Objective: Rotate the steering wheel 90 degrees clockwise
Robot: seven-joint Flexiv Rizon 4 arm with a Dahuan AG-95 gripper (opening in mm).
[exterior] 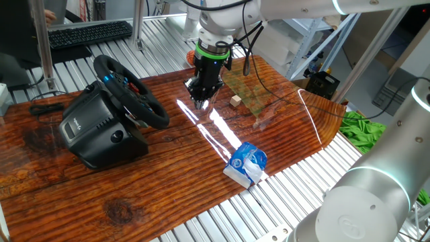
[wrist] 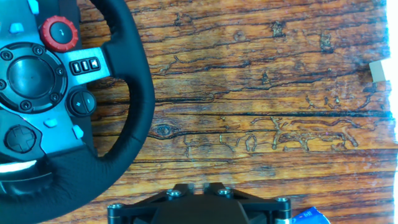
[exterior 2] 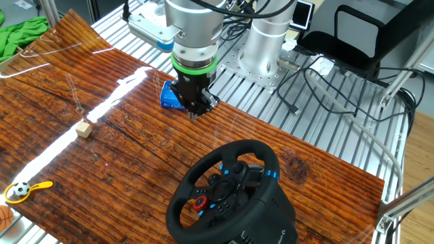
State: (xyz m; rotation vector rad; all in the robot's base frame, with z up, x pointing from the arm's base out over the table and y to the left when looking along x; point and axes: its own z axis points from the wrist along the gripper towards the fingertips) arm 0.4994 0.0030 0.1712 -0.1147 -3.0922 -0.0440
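The steering wheel (exterior: 132, 92) is a black round wheel with blue and red hub buttons on a bulky black base (exterior: 97, 131), at the left of the wooden board. It also shows in the other fixed view (exterior 2: 224, 190), and its rim shows in the hand view (wrist: 138, 87). My gripper (exterior: 201, 103) hangs to the right of the wheel, just above the board and apart from the rim. Its fingers are together and hold nothing. It also shows in the other fixed view (exterior 2: 194, 114) and the hand view (wrist: 198, 186).
A small wooden cube (exterior: 235, 101) and a blue-white packet (exterior: 247, 163) lie on the board right of the gripper. A black keyboard (exterior: 91, 33) sits at the back left. Green cloth (exterior: 366, 128) lies off the board's right end. A toy ball (exterior 2: 22, 190) lies near the board's edge.
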